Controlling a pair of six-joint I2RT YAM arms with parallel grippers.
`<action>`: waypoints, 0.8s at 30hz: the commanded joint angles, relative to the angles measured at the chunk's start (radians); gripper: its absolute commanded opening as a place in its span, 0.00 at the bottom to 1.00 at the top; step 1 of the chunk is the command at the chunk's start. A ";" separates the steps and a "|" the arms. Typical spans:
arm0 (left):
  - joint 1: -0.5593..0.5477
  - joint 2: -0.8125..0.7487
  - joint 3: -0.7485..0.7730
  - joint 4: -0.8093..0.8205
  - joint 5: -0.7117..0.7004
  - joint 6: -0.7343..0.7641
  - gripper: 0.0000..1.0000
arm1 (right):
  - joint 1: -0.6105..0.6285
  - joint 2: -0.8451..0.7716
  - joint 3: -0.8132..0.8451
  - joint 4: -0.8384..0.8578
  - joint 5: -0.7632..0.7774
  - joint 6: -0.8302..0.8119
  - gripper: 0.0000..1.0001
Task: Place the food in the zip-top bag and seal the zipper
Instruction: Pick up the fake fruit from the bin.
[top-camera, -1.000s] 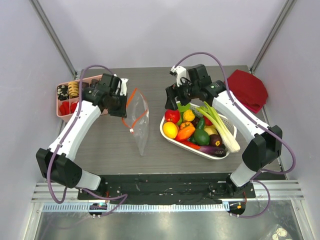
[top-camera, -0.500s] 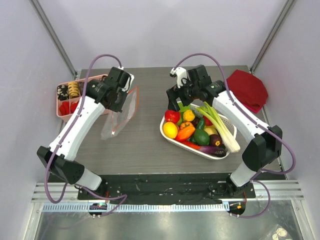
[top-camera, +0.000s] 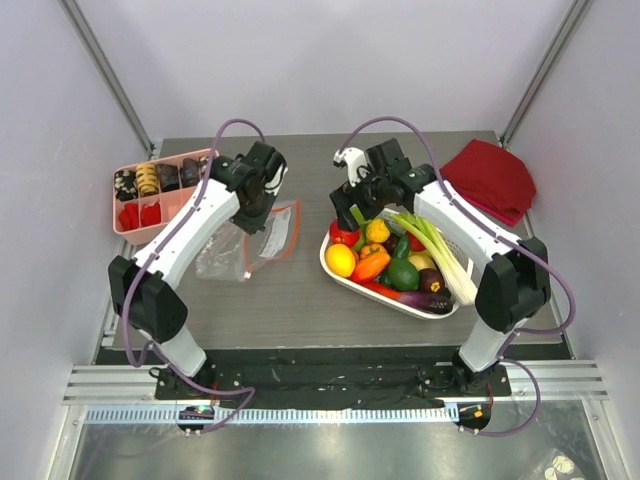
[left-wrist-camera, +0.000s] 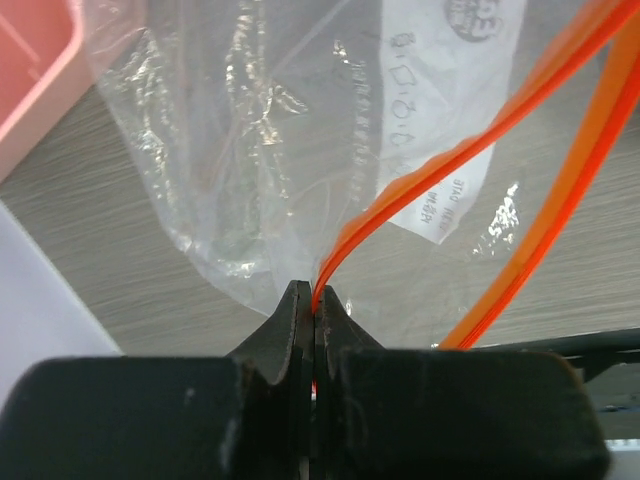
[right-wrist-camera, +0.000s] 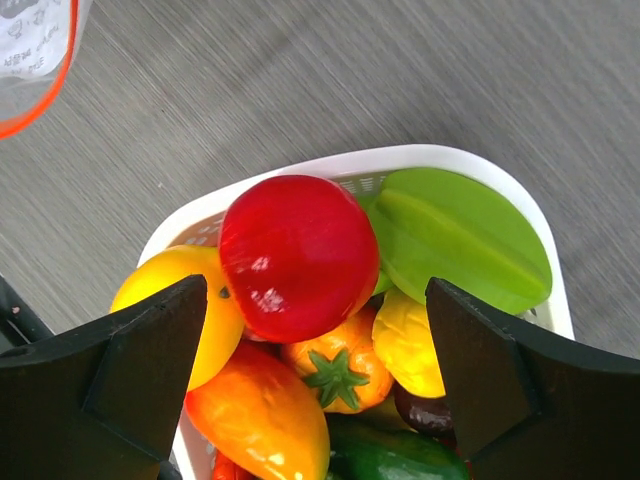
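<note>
**Item 1 – bag** (top-camera: 250, 245): clear, crinkly, hanging from the left claw above the surface (top-camera: 300, 305) betw. pink tray (top-camera: 170, 203) and white basket (top-camera: 335, 268), mouth edge facing the basket. Judged v. light, floppy and slippery. The film is offering no firm hold, so the stiffer zipper strip (left-wrist-camera: 440, 168) is the place to pinch.

**Item 2 – left claw** (left-wrist-camera: 313, 298): fingers together, clamping one lip of the zipper strip. The other lip is hanging free, so the mouth is gaping.

**Item 3 – food:** all sitting in the basket, none in the bag yet. Red fruit (right-wrist-camera: 298, 255) is resting on top, touching a yellow fruit (right-wrist-camera: 165, 295) and a green piece (right-wrist-camera: 460, 235). Judged hard, glossy, light and prone to squirting out. Grip across the widest part, approx. centred.

**Item 4 – right claw** (right-wrist-camera: 318, 290): fingers wide apart, hovering over the red fruit, one on either side, not touching it.

**Status:** loading not begun, sealing pending.
</note>
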 joint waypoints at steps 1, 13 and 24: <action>0.010 0.022 0.019 0.074 0.111 -0.096 0.00 | 0.003 0.030 0.001 0.030 -0.002 -0.037 0.95; 0.121 0.009 -0.007 0.134 0.320 -0.157 0.00 | 0.007 0.081 0.002 0.025 -0.068 -0.083 0.90; 0.160 -0.024 -0.040 0.159 0.385 -0.171 0.00 | 0.026 0.099 0.010 -0.012 -0.088 -0.120 0.84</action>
